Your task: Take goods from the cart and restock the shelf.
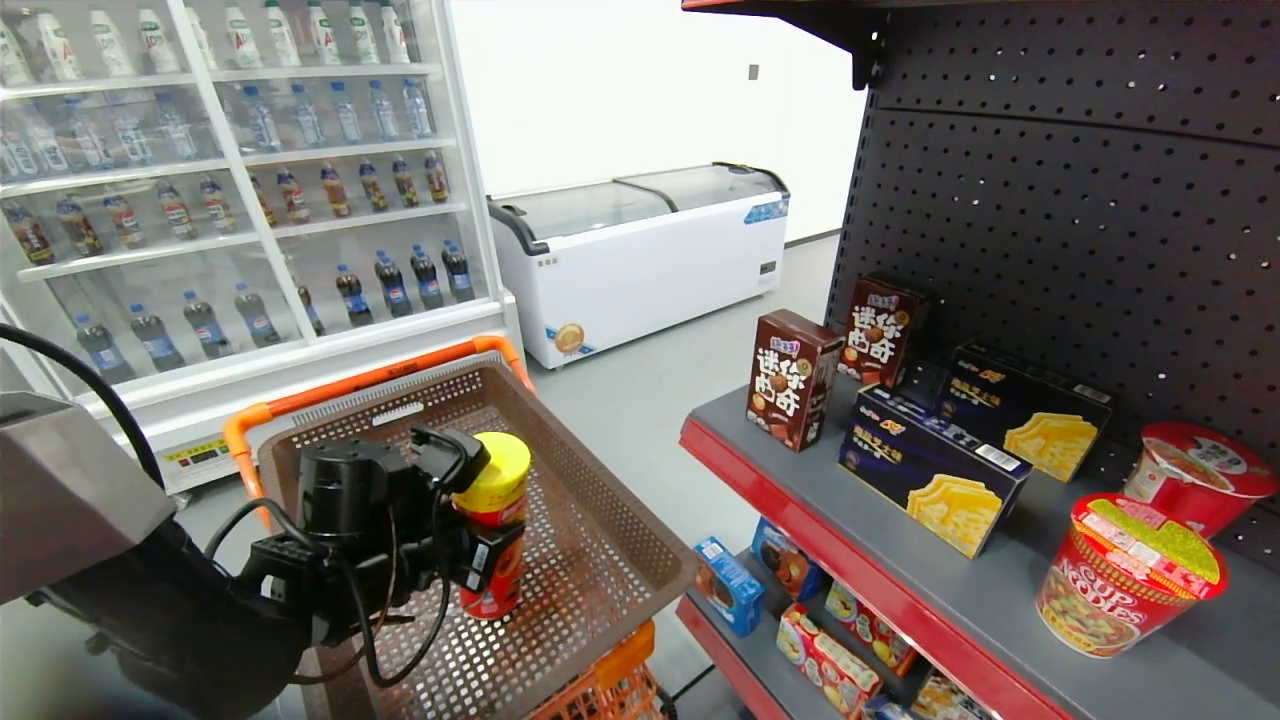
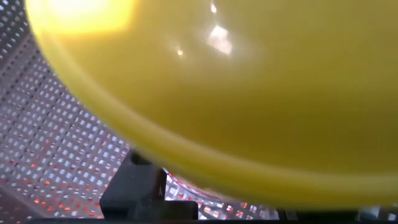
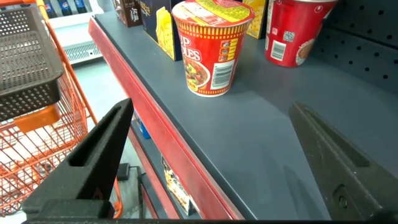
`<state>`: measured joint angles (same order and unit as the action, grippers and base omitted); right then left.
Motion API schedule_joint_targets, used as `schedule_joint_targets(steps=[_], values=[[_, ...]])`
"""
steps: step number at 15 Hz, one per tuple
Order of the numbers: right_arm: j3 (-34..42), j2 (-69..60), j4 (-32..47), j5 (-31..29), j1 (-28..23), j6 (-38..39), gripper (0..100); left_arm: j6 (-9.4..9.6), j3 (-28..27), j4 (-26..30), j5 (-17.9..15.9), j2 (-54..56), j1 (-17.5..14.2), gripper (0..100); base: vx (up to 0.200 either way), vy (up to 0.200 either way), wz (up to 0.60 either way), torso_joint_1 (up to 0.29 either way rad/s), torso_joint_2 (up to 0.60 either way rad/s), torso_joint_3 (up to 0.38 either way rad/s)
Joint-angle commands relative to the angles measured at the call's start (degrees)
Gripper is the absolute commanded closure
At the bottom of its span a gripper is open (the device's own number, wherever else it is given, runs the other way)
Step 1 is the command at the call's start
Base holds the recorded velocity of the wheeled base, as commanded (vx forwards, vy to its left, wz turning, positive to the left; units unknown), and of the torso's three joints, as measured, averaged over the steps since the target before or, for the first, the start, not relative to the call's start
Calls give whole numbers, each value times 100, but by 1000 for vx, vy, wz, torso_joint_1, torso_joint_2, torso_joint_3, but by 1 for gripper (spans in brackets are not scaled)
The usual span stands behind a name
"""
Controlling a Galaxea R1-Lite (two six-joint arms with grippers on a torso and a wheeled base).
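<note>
Left gripper: your left gripper [image 1: 487, 560] is closed round a red cylindrical canister with a yellow plastic lid [image 1: 497, 485]. Its black fingers [image 1: 478, 565] are clamped on the red body below the lid.
Canister position: it stands upright inside the brown perforated plastic basket [image 1: 610, 560] on top of the orange wire cart [image 1: 605, 688]. You cannot tell whether its base touches the basket floor. From your left wrist camera the yellow lid [image 2: 249, 93] sits right under the lens, with basket mesh [image 2: 56, 155] behind it.
Right gripper: your right gripper [image 3: 211, 115] is spread wide and holds nothing. It hangs above the grey shelf board with a red front edge [image 3: 267, 168].
Nearest to it: a red paper noodle cup with a green-and-yellow lid [image 3: 210, 46] stands upright on the board. A second red noodle cup [image 3: 292, 34] is just behind it.
Shelf stock: two brown biscuit boxes [image 1: 792, 378] stand upright at the far end. Two dark blue flat boxes [image 1: 935, 468] lie between them and the cups, in front of the black pegboard back [image 1: 1060, 220].
Lower shelf: small blue and red packets [image 1: 790, 600].
</note>
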<state>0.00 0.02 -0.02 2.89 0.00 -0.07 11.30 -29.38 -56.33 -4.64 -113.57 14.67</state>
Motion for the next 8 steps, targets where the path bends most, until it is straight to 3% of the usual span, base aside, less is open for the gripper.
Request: schedule_joint_targets(steps=[1,2,3,4,6,8], values=[[0,-2,-6,1,0,-1,0,74,81,35,25,326,-69,100,0,0,0,0,0,0],[0,-2,-6,1,0,-1,0,74,81,35,25,326,-69,100,0,0,0,0,0,0],[0,-2,-6,1,0,-1,0,-339,29,210,148,608,-113,100,0,0,0,0,0,0],[0,-2,-6,1,0,-1,0,-348,-33,316,227,757,-166,100,0,0,0,0,0,0],[0,-2,-6,1,0,-1,0,-365,-367,1037,667,1241,-350,100,0,0,0,0,0,0],[0,-2,-6,1,0,-1,0,-418,-648,2065,658,1944,-570,100,0,0,0,0,0,0]])
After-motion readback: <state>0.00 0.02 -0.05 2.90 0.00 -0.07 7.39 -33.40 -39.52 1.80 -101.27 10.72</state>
